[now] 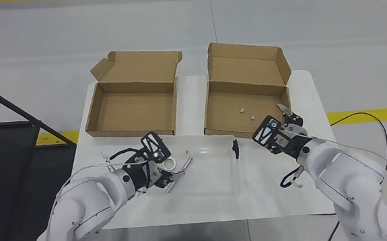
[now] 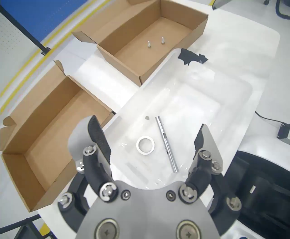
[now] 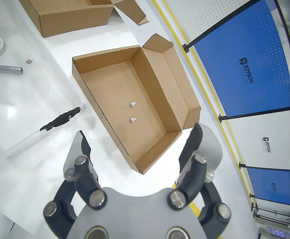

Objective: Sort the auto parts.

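Observation:
A metal ring [image 2: 145,145] and a slim steel rod [image 2: 166,143] lie side by side in a clear plastic tray [image 2: 204,95]. My left gripper [image 2: 148,126] hovers open well above them, holding nothing; from above it sits at the tray's left end [image 1: 168,171], by the ring [image 1: 171,164] and the rod [image 1: 184,165]. Two small bolts [image 3: 132,104] [image 3: 132,120] rest in the right cardboard box [image 3: 176,74]. My right gripper [image 3: 138,132] is open and empty over that box's near right corner [image 1: 286,119].
An empty cardboard box [image 1: 135,110] stands at the back left beside the right box [image 1: 274,111]. A strip of black tape [image 1: 235,148] sticks to the tray's right rim. The table's edge runs close to the right of the right box.

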{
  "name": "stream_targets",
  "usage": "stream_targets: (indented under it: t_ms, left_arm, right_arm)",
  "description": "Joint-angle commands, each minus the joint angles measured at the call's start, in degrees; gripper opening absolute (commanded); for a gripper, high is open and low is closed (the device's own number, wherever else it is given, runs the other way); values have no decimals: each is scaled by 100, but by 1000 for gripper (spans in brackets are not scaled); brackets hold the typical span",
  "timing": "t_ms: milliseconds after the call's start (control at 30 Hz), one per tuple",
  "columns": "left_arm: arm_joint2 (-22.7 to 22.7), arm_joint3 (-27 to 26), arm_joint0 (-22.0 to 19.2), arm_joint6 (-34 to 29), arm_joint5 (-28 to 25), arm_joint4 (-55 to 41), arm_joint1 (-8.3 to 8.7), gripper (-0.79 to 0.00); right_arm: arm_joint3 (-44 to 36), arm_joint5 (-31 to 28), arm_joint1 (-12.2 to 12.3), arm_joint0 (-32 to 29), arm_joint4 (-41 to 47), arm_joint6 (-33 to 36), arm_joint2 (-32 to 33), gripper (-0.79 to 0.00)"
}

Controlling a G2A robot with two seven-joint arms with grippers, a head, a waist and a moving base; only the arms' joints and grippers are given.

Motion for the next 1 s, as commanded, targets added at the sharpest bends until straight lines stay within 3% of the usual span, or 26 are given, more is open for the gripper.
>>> stream_targets:
  t_ms: [0, 300, 733, 800, 967]
  left_arm:
    - [213, 79, -284, -559, 33, -201, -1, 0]
    - [850, 446, -1259, -1871, 51, -746, 0, 0]
    - [871, 497, -1313, -1885, 121, -881, 1, 0]
    - [975, 518, -1295, -1674, 407, -731, -14, 0]
    - [1394, 661, -1615, -2086, 1235, -497, -74, 0]
  right_arm:
    - [0, 0, 0, 0, 0, 0, 0, 0]
    - [0, 0, 0, 0, 0, 0, 0, 0]
    - [0, 0, 0, 0, 0, 0, 0, 0]
    - [0, 0, 0, 0, 0, 0, 0, 0]
    - [0, 0, 0, 0, 0, 0, 0, 0]
